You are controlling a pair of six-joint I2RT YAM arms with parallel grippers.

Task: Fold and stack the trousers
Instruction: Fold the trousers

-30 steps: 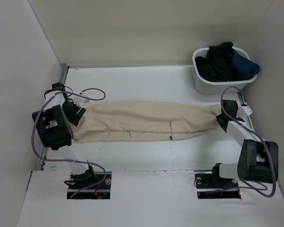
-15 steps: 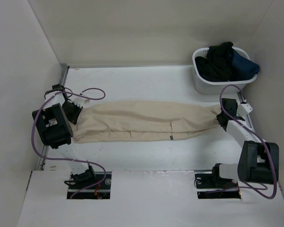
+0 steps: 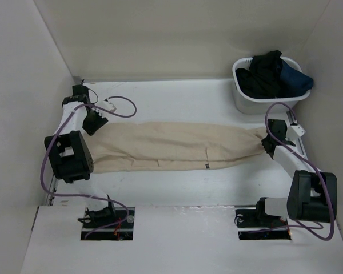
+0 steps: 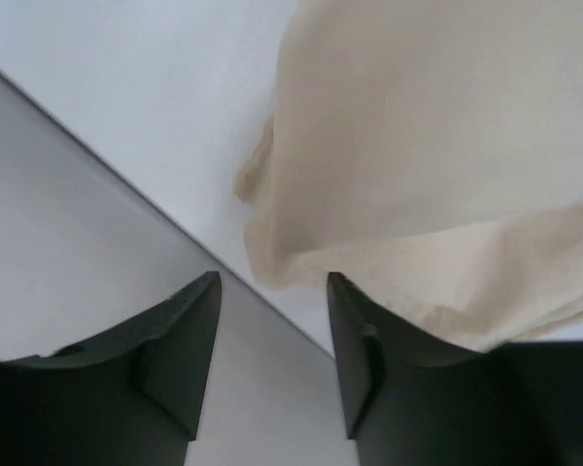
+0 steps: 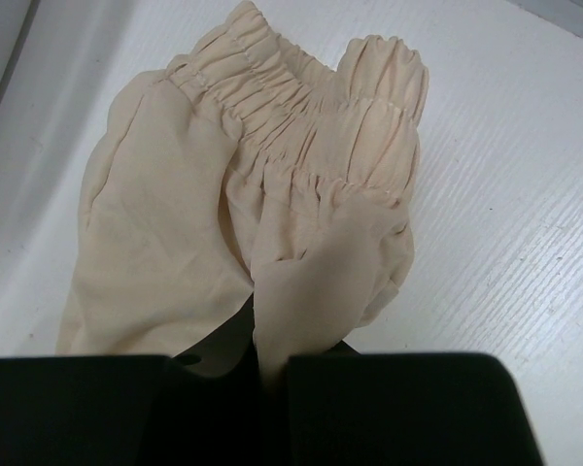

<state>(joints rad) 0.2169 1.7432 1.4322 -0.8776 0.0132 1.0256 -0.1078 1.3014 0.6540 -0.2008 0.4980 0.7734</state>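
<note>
Left wrist view: the left fingers (image 4: 361, 330) stand parted, with only bare white desk and a grey wall edge in the gap, so they grip nothing. The light beige cloth trousers (image 4: 418, 146) fill the picture from 12 to 3 o'clock of those fingers. A rumpled edge of the cloth lies just past the tip of the finger on the 3 o'clock side. I cannot tell whether that finger touches the fabric.

In the right wrist view the right fingers (image 5: 214, 354) are clenched on a fold of the trousers (image 5: 301, 194). The cloth rises from the pinch toward 12 o'clock and ends in the gathered elastic waistband lying bunched on the desk.

From the top external camera the trousers (image 3: 171, 145) lie flat and stretched across the middle of the white desk (image 3: 177, 97), from 9 o'clock to 3 o'clock. A small dark tag (image 3: 206, 166) sits on their near edge. The left fingers (image 3: 95, 121) hang at the 10 o'clock corner of the garment, just beside its wide end. The right fingers (image 3: 268, 145) hold the bunched waist end at 3 o'clock. A white plastic basket (image 3: 240, 101) of black and dark-blue garments (image 3: 268, 74) stands at 1 o'clock, well apart from the trousers.
</note>
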